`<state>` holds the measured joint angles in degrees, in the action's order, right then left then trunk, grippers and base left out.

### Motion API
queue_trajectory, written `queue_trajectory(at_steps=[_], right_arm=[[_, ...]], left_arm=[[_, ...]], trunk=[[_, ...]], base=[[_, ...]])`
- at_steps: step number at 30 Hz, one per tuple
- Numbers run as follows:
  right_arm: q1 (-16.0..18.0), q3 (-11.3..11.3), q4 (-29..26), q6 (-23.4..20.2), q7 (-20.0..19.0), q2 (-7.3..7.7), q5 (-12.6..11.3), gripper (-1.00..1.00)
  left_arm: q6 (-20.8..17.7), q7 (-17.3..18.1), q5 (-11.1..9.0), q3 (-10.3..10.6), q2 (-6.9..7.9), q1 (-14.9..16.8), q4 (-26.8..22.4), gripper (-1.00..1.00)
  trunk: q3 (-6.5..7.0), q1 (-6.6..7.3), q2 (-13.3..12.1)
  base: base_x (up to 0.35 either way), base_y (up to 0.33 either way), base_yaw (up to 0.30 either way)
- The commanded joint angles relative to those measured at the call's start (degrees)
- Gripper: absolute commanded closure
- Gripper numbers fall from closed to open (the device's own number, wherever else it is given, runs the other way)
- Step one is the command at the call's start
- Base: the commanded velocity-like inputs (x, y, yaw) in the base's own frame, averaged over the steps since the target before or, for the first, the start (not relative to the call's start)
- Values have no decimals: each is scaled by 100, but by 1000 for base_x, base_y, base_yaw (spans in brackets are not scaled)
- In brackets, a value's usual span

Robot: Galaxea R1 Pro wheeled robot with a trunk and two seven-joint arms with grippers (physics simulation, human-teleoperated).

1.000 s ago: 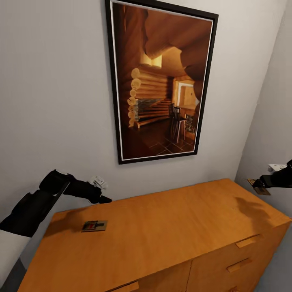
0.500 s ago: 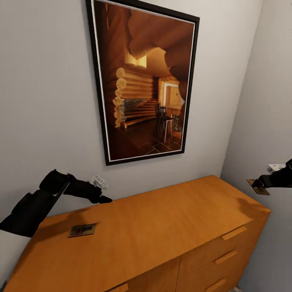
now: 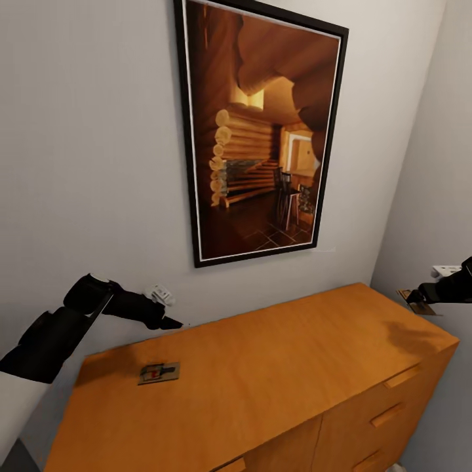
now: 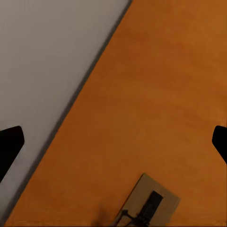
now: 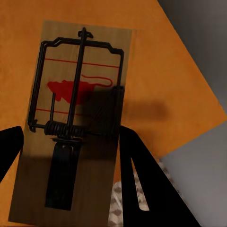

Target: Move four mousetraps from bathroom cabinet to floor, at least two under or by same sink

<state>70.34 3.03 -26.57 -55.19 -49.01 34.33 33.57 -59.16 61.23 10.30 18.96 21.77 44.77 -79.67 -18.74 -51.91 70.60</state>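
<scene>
On the cabinet (image 3: 275,367) a light, stiff mousetrap (image 3: 158,373) is lying beneath the spread left gripper (image 3: 172,322), while the right gripper (image 3: 416,298) is seemingly pinching another mousetrap (image 5: 75,118) by its edge.

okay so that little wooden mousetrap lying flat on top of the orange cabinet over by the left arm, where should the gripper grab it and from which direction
Come straight down from above and close the left gripper across the two long edges of the small tan wooden mousetrap. It lies flat on the orange-brown wooden cabinet top with bare wood around it. Aim for the plain board end, since the dark wire parts sit on the upper face and could probably foul the fingers.
</scene>
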Motion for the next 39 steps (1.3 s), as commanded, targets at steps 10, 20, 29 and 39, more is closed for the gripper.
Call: queue_trajectory(at_steps=[10,20,29,39], right_arm=[[7,32,-7,-36,-30,-5,44,100],[7,31,-7,-36,-34,-18,46,100],[7,35,-7,-35,-38,-29,52,100],[7,32,-7,-28,-39,-31,52,100]], left_arm=[[-20,66,58,2,-5,5,-5,-100],[-3,70,72,379,20,5,28,-100],[14,73,70,1277,24,5,11,-100],[19,227,63,1410,25,5,2,-100]], trunk=[[-8,-1,5],[-8,-1,5],[-8,-1,5],[-8,-1,5]], base=[[0,203,0],[0,14,0],[0,1,0],[0,0,0]])
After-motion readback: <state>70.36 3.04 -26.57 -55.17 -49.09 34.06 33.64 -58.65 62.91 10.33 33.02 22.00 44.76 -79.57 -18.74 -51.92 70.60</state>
